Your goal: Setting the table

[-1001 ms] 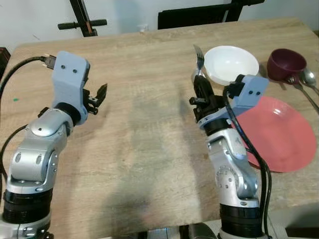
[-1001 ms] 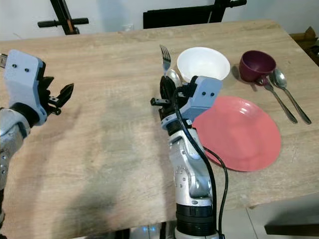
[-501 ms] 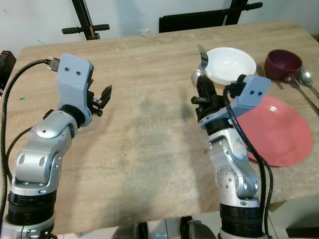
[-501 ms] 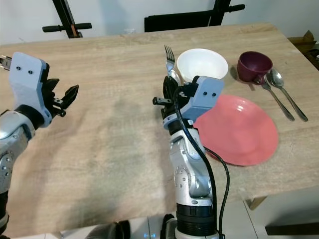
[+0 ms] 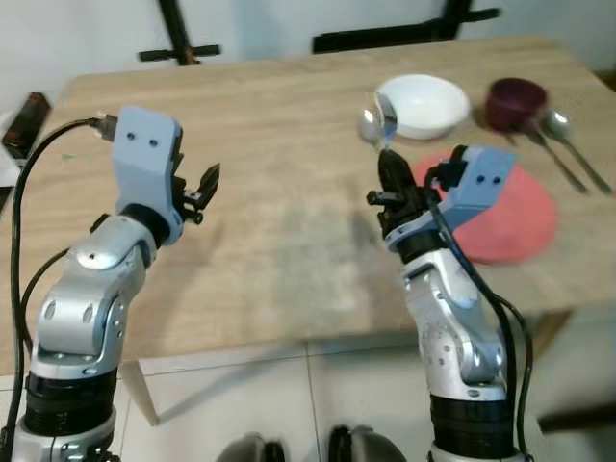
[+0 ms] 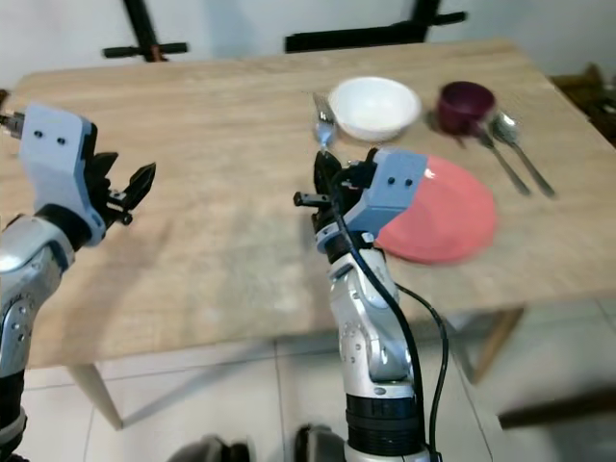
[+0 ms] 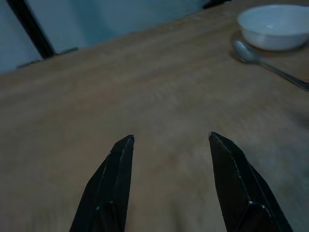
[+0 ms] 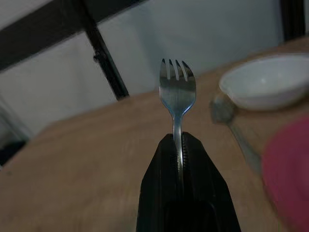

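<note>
My right gripper (image 5: 389,171) is shut on the handle of a silver fork (image 8: 177,89), which points forward, nearly level, with its tines away from me, above the wooden table (image 5: 279,221). Beside that gripper lies a pink plate (image 5: 520,207). Behind it sit a white bowl (image 5: 421,93) with a spoon (image 7: 251,53) next to it, and a maroon cup (image 5: 515,96). Another fork and spoon lie at the cup's right. My left gripper (image 7: 170,137) hovers open over the bare left part of the table, with nothing between its fingers.
The table's front edge (image 5: 318,337) and the tiled floor (image 5: 289,404) below it are in view. A table leg (image 6: 486,342) stands at the right. A black chair (image 5: 404,29) and a black stand (image 5: 183,38) are beyond the far edge.
The whole view has pulled back from the table, so its front edge and the floor have come into sight. Both grippers keep their poses, and the fork stays in the right one.
</note>
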Controlling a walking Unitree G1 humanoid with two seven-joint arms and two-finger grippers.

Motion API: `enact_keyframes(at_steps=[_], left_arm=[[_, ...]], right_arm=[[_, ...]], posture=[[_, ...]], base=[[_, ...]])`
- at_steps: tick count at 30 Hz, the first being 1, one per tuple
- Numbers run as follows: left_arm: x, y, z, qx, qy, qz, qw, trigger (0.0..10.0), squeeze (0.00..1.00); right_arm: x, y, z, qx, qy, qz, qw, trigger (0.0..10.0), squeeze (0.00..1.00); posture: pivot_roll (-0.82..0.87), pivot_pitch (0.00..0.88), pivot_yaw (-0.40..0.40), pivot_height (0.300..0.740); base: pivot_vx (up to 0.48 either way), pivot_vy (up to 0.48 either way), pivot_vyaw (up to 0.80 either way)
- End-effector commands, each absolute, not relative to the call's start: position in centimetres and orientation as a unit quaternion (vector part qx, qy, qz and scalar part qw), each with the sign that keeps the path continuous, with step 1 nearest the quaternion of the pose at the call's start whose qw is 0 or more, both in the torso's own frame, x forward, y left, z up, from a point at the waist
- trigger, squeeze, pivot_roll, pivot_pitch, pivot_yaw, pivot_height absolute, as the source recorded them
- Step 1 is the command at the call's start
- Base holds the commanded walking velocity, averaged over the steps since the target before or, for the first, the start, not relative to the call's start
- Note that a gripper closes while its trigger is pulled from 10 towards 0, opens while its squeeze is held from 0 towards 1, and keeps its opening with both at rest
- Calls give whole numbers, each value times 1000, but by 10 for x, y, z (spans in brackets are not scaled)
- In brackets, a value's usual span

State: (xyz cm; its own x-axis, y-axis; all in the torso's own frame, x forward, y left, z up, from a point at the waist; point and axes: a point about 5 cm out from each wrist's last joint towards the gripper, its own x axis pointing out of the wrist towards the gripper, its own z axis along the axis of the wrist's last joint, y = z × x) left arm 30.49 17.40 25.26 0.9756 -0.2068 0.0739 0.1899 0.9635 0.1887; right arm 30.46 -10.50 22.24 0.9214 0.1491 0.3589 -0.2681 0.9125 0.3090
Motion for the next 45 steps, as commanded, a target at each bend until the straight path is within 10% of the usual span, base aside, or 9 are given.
enact_keyframes(at_steps=[1, 45], left_arm=[[303, 179, 248, 94, -36, -92, 991, 10000, 0], [309, 173, 244, 80, -30, -92, 992, 10000, 0]], right_arm=[[302, -99, 220, 182, -159, 117, 963, 10000, 0], [299, -101, 215, 167, -148, 122, 967, 10000, 0]], posture=[[3, 103, 93, 740], [-32, 100, 81, 740]], base=[[-371, 0, 0], [-293, 0, 0]])
